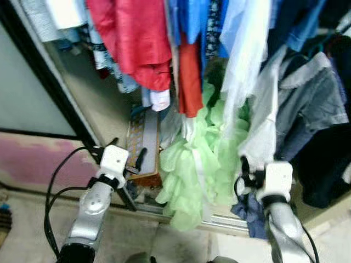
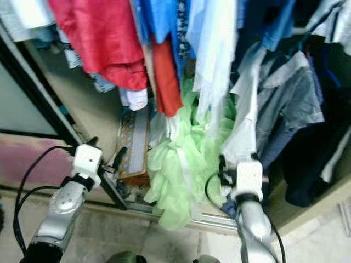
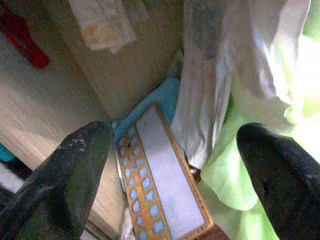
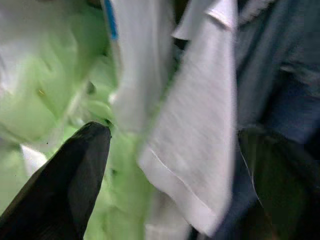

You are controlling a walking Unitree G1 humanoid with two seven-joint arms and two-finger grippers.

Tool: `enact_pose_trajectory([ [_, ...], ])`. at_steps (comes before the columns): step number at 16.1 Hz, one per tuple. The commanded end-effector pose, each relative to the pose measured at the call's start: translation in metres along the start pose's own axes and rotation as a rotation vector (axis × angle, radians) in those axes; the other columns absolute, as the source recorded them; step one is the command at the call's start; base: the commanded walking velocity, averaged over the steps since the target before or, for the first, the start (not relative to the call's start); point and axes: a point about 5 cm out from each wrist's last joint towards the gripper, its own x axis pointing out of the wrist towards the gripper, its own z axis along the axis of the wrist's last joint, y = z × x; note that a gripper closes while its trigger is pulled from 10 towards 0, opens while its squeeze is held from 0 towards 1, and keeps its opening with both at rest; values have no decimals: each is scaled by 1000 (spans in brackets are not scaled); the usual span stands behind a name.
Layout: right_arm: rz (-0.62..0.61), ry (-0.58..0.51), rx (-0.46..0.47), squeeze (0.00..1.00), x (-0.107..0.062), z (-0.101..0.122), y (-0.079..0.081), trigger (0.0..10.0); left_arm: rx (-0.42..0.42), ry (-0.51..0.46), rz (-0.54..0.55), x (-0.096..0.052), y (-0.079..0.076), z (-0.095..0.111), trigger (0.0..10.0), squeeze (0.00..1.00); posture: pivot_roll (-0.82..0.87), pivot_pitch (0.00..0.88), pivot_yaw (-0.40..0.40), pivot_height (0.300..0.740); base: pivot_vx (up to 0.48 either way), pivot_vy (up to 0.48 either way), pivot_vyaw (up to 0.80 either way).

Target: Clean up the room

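An open wardrobe holds hanging clothes: a red garment [image 1: 137,38], a pale green ruffled dress [image 1: 192,164] reaching the floor track, a white garment [image 1: 258,126] and a grey shirt [image 1: 307,98]. A flat box with an orange and blue patterned border [image 1: 143,143] leans on the wardrobe floor. My left gripper [image 1: 129,150] is open just in front of that box [image 3: 160,185], with nothing between its fingers [image 3: 75,175]. My right gripper [image 1: 256,165] is open at the lower edge of the white garment [image 4: 195,135], beside the green dress [image 4: 45,90].
The black frame of a sliding door [image 1: 49,76] runs down the left. A metal track [image 1: 225,222] edges the wardrobe floor. A dark blue cloth [image 1: 249,211] lies by the track under my right wrist. Pale floor tiles [image 1: 181,244] lie in front.
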Motion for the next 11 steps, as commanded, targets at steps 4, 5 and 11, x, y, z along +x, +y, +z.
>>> enact_pose_trajectory([
  [4, 70, 3, -71, 0, -1, 8, 0, 10000, 33, 95, 90, -28, 27, -21, 10000, 0, -80, 14, 10, 740, 0, 0, 200],
  [5, 68, 12, -85, 0, 4, 7, -3, 10000, 37, 87, 49, -31, 22, -20, 10000, 0, -64, 33, -19, 740, 0, 0, 800],
  [11, 98, 17, -82, 0, 15, 13, -2, 10000, 23, 4, 34, -22, 19, 5, 10000, 0, -26, 43, -44, 740, 0, 0, 800],
])
